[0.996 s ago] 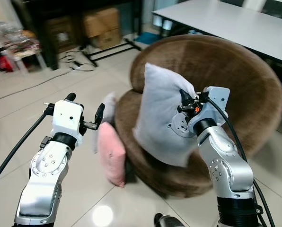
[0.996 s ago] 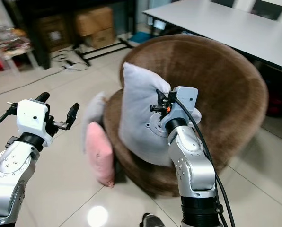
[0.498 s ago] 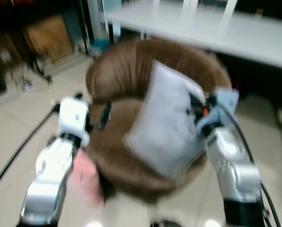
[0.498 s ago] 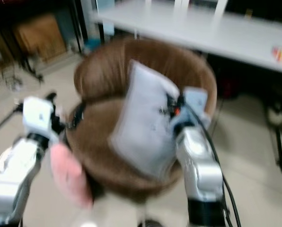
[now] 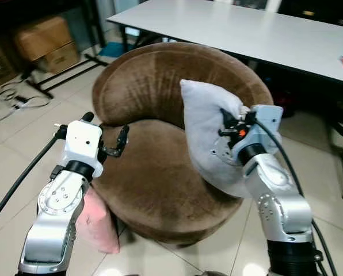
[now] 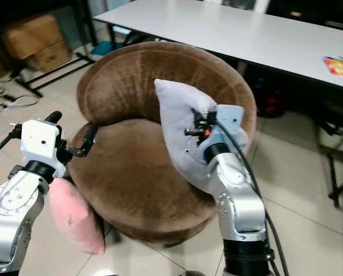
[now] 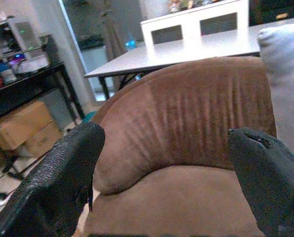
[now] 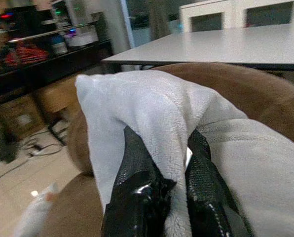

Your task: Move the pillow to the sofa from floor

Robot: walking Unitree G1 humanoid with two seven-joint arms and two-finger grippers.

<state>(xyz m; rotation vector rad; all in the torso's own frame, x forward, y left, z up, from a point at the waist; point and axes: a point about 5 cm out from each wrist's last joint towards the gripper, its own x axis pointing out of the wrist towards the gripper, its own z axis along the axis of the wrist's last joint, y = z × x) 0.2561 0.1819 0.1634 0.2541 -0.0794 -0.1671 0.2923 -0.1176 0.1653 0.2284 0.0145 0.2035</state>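
Pale floor tiles (image 5: 10, 172) surround a round brown sofa (image 5: 160, 172), behind which we see a long white table (image 5: 263, 34) on the far right and cardboard boxes (image 5: 42, 40) at the far left. We note that the right gripper (image 8: 169, 163) is clenched on the grey pillow (image 5: 206, 123), its two black fingers (image 8: 137, 173) pinching a fold of the fabric between them. We see the pillow held upright above the right part of the sofa's seat, in front of the curved backrest; whether its lower edge touches the cushion, we cannot tell. We find the left gripper (image 5: 105, 135) spread wide and grasping nothing, hovering over the left edge of the seat and pointed toward the backrest. We also observe a pink pillow (image 6: 73, 215) on the floor, leaning against the near left side of the sofa beneath the left arm.
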